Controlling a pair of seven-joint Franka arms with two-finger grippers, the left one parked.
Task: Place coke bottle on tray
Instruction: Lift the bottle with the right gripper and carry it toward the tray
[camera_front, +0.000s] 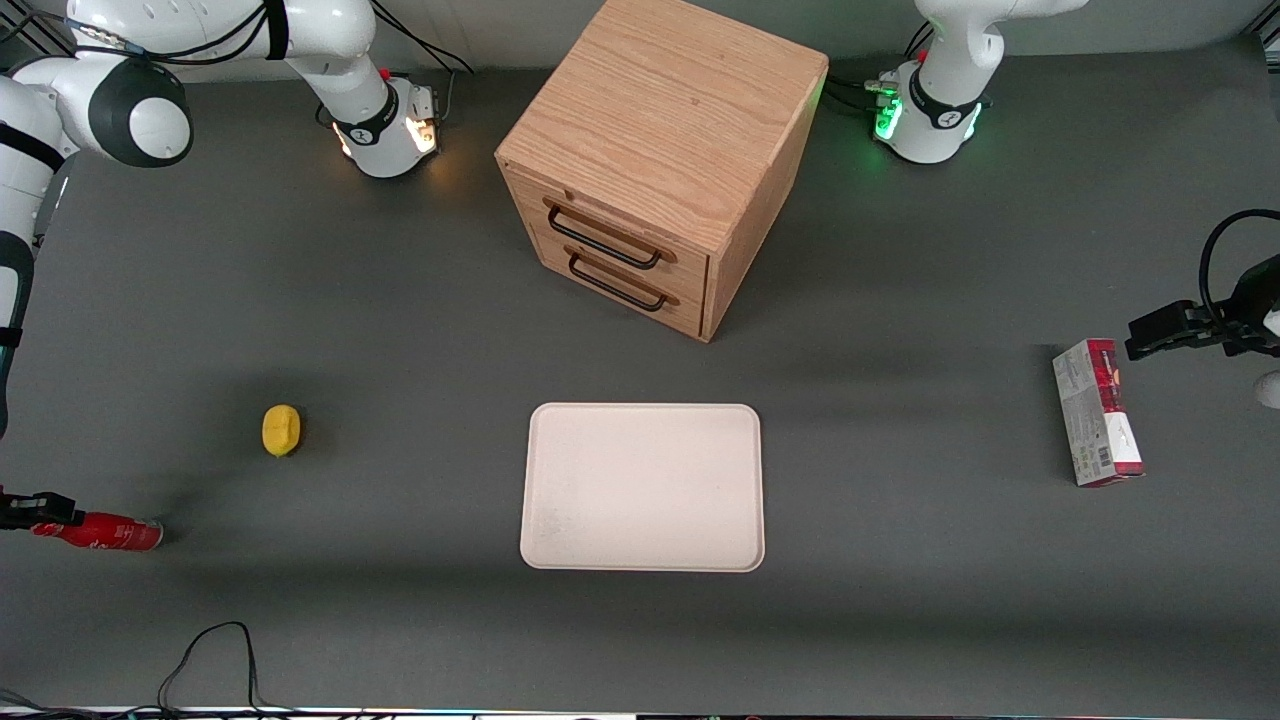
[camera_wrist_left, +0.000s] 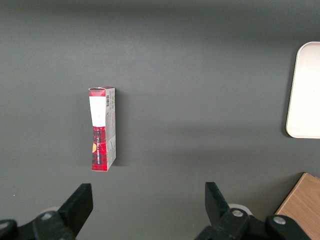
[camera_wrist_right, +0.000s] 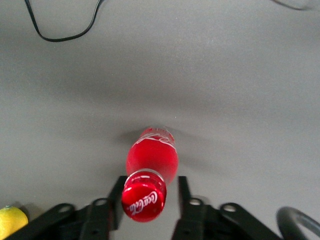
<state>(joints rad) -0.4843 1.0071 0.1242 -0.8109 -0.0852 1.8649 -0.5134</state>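
The coke bottle (camera_front: 100, 532), small, glossy red with white lettering, stands upright on the dark table at the working arm's end, nearer the front camera than the lemon. My gripper (camera_front: 38, 510) is at the bottle's cap end. In the right wrist view the red cap (camera_wrist_right: 144, 196) sits between the two fingers of the gripper (camera_wrist_right: 150, 189). The gripper is open, with a gap showing beside the cap. The cream-white tray (camera_front: 642, 487) lies flat at the table's middle, in front of the cabinet, with nothing on it. Its edge also shows in the left wrist view (camera_wrist_left: 305, 90).
A yellow lemon (camera_front: 281, 430) sits close to the bottle, also in the right wrist view (camera_wrist_right: 12, 221). A wooden drawer cabinet (camera_front: 660, 150) stands farther from the camera than the tray. A red-and-grey carton (camera_front: 1097, 412) lies toward the parked arm's end. A black cable (camera_front: 210, 650) loops near the front edge.
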